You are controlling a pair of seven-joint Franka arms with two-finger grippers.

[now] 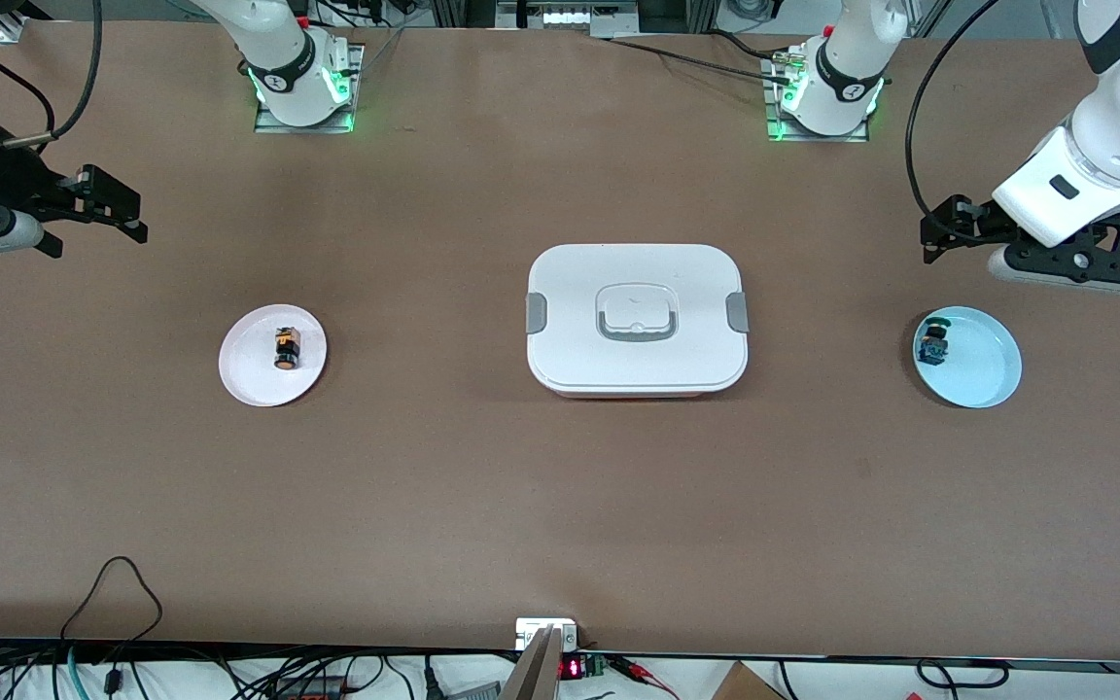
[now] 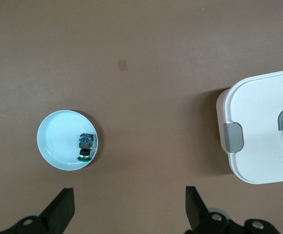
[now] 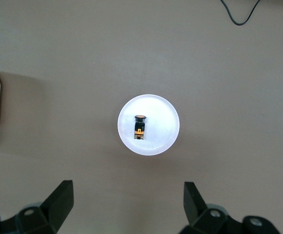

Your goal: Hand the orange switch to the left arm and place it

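Orange switch [image 1: 286, 348], small black cylinder with orange cap and band, lies on its side on the round white plate [image 1: 249, 374] toward the right arm's end of the table. Nothing is touching it.

Right gripper [image 1: 113, 209] hangs in the air near that plate, over bare brown table [image 1: 560, 506], fingers [image 3: 58, 202] spread wide and empty; its wrist view has plate and switch centred between the fingertips.

Large white rounded-rectangle lidded box [image 1: 636, 316] with grey side clips and a grey-rimmed handle sits mid-table, between the two plates, well apart from both.

Left gripper [image 1: 944, 233] hovers near the round light-blue plate [image 1: 983, 365] at the left arm's end, fingers [image 2: 61, 209] spread and empty. A small black switch with green-blue parts [image 1: 933, 342] lies on that plate near its rim.
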